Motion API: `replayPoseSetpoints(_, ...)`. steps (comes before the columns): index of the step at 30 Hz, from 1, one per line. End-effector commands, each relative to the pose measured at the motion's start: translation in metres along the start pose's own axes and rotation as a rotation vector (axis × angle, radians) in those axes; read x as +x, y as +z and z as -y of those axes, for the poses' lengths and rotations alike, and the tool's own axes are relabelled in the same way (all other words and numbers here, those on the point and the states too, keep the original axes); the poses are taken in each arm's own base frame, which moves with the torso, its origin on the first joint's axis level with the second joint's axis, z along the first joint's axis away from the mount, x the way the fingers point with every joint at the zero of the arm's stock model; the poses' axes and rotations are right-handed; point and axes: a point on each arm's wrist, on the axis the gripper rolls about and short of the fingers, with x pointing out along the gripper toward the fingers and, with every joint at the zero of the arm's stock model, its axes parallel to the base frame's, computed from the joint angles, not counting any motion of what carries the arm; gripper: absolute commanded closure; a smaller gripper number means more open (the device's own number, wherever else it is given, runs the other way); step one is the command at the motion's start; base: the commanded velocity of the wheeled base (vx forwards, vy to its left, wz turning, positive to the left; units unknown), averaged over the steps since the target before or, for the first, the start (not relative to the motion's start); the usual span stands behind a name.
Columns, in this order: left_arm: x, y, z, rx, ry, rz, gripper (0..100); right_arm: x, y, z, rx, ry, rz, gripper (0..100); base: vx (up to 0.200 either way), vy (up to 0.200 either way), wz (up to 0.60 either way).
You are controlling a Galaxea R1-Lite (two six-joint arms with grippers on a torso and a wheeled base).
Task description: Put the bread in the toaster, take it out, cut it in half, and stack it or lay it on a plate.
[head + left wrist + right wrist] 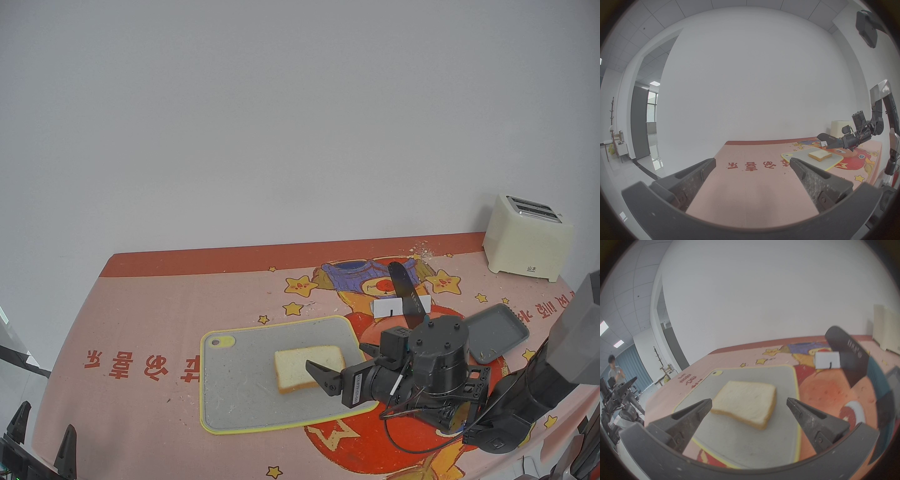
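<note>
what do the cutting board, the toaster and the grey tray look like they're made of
Cutting board: probably plastic, matte; flat grey speckled face with a moulded yellow-green rim and hanging hole. Toaster: cream shell, smooth satin, plastic or painted metal, hard to tell; shinier metal-looking slots on top. Grey tray: thin, dark, matte, likely plastic, possibly coated metal.

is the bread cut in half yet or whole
Whole. The bread lies flat on the cutting board as one uncut slice, with no cut line showing.

Robot lab in an office-style room: tiled ceiling (628, 280), panel lights (618, 343), bare white wall (281, 125) (other robot arms (618, 396) beyond).
</note>
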Motion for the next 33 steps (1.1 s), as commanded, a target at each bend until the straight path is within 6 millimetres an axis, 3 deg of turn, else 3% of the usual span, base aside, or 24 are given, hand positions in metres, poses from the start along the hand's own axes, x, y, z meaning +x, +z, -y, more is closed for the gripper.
replayPoseSetpoints(1,0.001,-0.005,0.000,-0.001,0.001,-0.018,0,-0.009,0.020,0.003,0.018,0.003,0.072,0,0.000,0.000,0.00)
replayPoseSetpoints(8,0.001,-0.005,0.000,0.000,0.001,-0.018,0,-0.050,0.052,0.017,0.024,-0.027,0.157,0,0.000,0.000,0.00)
replayPoseSetpoints(11,0.001,-0.005,0.000,0.000,0.001,-0.018,0,-0.087,0.073,0.035,-0.037,-0.112,0.148,0,0.000,0.000,0.00)
replayPoseSetpoints(18,0.001,-0.005,0.000,0.000,0.001,-0.018,0,-0.126,0.076,0.075,-0.068,-0.320,-0.043,0,0.000,0.000,0.00)
replayPoseSetpoints(23,0.001,-0.005,0.000,0.000,0.001,-0.018,0,-0.125,0.072,0.091,-0.042,-0.403,-0.151,0,0.000,0.000,0.00)
replayPoseSetpoints(33,0.001,-0.005,0.000,-0.001,0.001,-0.018,0,-0.086,0.055,0.100,-0.045,-0.411,-0.253,0,0.000,0.000,0.00)
